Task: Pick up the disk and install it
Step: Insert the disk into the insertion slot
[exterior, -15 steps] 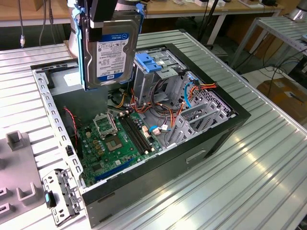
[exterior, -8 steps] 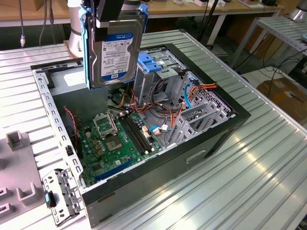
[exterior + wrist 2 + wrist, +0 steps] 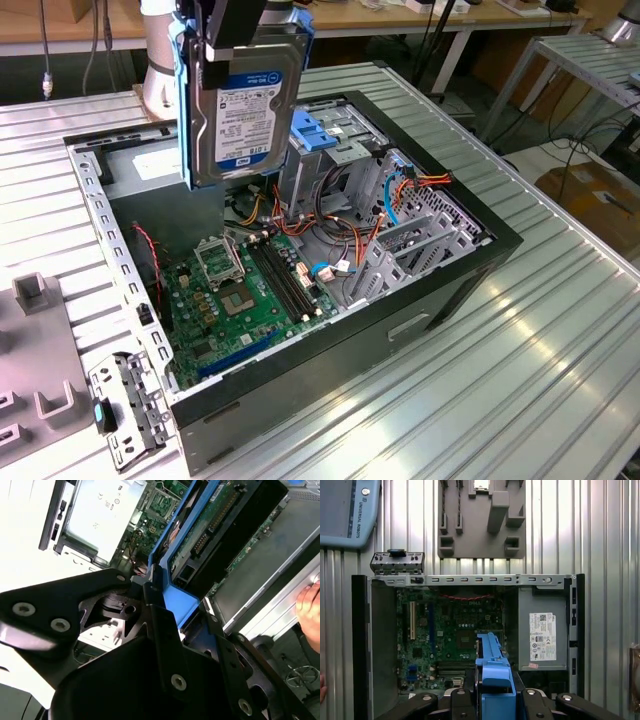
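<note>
Nearest, by the tabletop's near edge at the exterior view's left, a small grey perforated metal bracket [image 3: 125, 410] lies just beside the open black computer case [image 3: 400, 325]. The case rests on its side in the middle of the ribbed aluminium tabletop [image 3: 500, 400]. Inside it, a green motherboard [image 3: 235, 295] covers the floor, and a grey metal drive cage [image 3: 340, 165] stands toward the far wall. Above the case's far end hangs the disk [image 3: 245, 110], a rectangular silver-grey metal hard drive with a white-and-blue label and blue plastic side rails. It stands upright on edge. The black gripper [image 3: 238, 35] pinches it from above, fingers [image 3: 152, 605] pressed against its broad faces.
</note>
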